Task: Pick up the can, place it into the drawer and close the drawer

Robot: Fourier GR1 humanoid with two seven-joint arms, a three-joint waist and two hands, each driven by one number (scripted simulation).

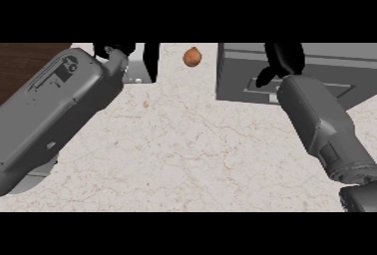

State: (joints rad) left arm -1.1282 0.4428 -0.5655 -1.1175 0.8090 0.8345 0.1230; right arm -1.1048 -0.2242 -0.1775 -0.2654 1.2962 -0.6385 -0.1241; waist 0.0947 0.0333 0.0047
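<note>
No can shows anywhere in the head view. The grey drawer unit (324, 62) sits at the counter's far right, and I cannot tell whether its drawer stands out or in. My right hand (285, 59) lies over the unit's front part, fingers stretched toward the far edge and thumb pointing down-left at a recessed handle (259, 87). My left hand (120, 52) is raised at the top left. A pale grey piece (137, 74) beside that hand is mostly hidden.
A small brown egg-shaped object (192, 56) lies on the marble counter (191, 149) between the two hands. Dark wood (26, 55) shows at the far left corner. My left forearm (52, 109) covers much of the left side.
</note>
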